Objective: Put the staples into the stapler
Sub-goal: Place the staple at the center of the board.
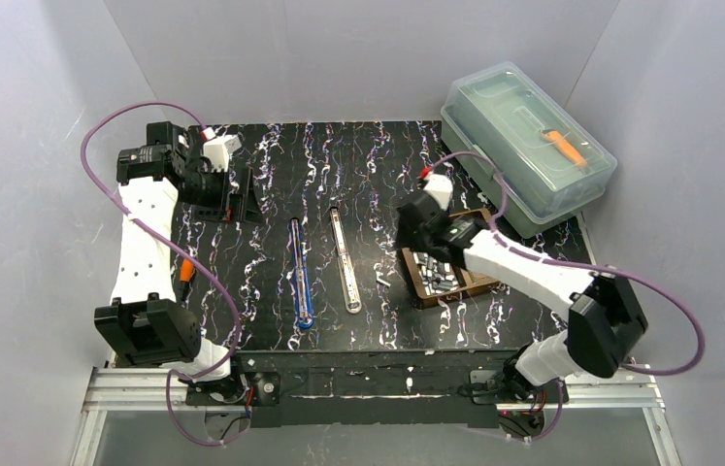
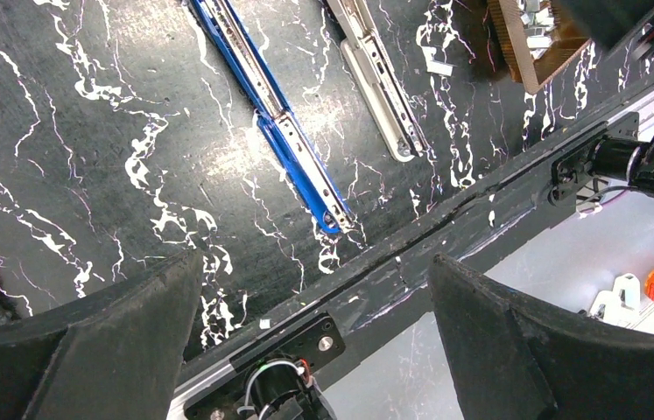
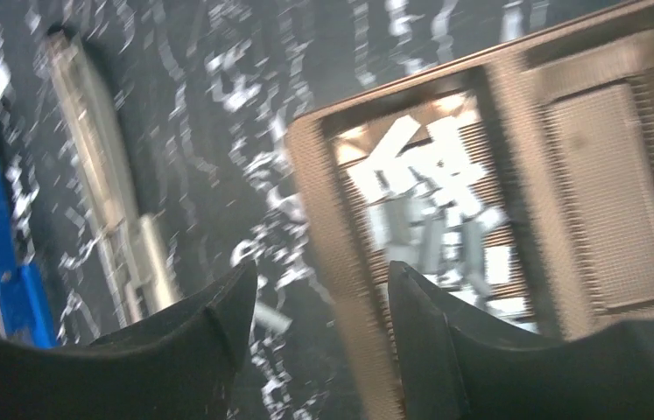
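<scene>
Top external | staples (image 1: 436, 275) in tray (image 1: 460, 294), 3 o'clock of white stapler (image 1: 344, 257) (unloaded, I judge) | right gripper (image 3: 321, 273) spread, empty, over tray | left gripper (image 2: 314, 262) spread wide | loading all ahead.

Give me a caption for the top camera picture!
Right end effector hovers by the brown tray of staples; a blue stapler and a white stapler lie open beside it.

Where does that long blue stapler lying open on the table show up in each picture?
Top view: the blue stapler lies centre-left on the table.
Left wrist view: top middle, running diagonally.
Right wrist view: blurred, at the left edge.
Shared landmark: the white stapler, just right of it in every view.
</scene>
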